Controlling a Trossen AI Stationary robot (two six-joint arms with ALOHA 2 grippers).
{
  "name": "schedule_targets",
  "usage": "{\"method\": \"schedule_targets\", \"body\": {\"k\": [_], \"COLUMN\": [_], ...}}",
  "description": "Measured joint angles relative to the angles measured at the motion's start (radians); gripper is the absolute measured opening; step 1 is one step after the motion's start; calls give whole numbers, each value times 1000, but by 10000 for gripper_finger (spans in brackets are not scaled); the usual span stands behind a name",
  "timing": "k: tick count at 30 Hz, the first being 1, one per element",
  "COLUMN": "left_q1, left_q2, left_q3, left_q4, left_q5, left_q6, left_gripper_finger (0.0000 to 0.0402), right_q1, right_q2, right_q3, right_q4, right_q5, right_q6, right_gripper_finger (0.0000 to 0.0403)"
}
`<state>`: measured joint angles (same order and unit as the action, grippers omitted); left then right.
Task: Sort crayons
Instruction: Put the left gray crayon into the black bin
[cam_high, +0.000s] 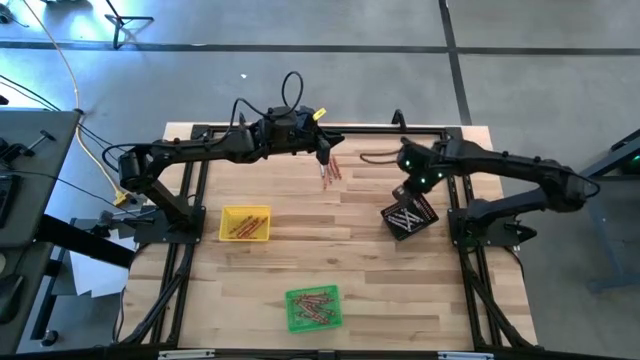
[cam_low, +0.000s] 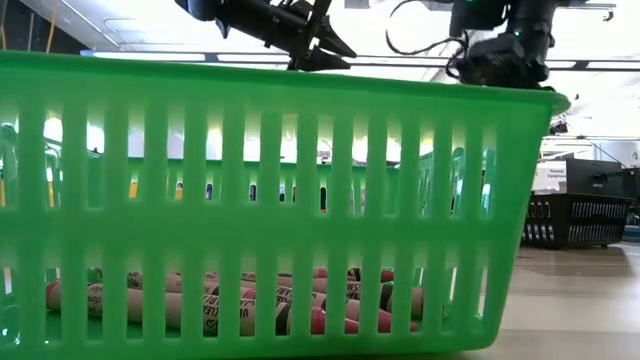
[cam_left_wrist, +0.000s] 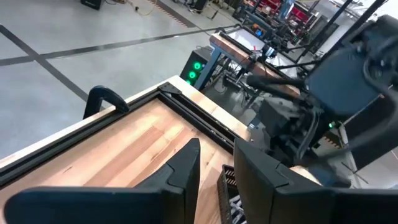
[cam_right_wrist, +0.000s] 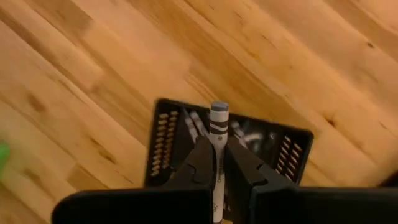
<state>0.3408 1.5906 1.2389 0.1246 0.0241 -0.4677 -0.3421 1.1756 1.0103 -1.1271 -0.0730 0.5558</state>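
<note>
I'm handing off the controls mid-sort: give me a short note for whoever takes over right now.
Right tool: shut on a grey-white crayon, above the black tray.
Left tool: open, empty, raised over the loose crayons near the table's far edge.
Done: crayons already lie in the yellow tray, green tray and black tray.
Left: drop the held crayon, then sort the loose pile.

The green tray (cam_low: 280, 200) fills the low view, hiding nearly all the table behind it; its left side and base are cut off. The pale crayon (cam_right_wrist: 217, 158) is half hidden between the right gripper (cam_right_wrist: 219, 163) fingers. The black tray (cam_right_wrist: 231, 140), under the right gripper, is partly covered.
</note>
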Motion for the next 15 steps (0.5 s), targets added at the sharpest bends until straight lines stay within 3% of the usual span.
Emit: {"method": "schedule_targets", "body": {"k": [9,15], "left_q1": [9,8], "left_q2": [0,0], "left_q3": [0,0], "left_q4": [-5,-5], "left_q5": [-3,-3], "left_q6": [0,0], "left_gripper_finger": [86,86], "right_q1": [57,56], "right_q2": [3,3], "right_q3": [-168,-230], "right_q4": [52,73], "right_q5": [-3,-2], "right_q6": [29,22], "right_gripper_finger": [2,61]}}
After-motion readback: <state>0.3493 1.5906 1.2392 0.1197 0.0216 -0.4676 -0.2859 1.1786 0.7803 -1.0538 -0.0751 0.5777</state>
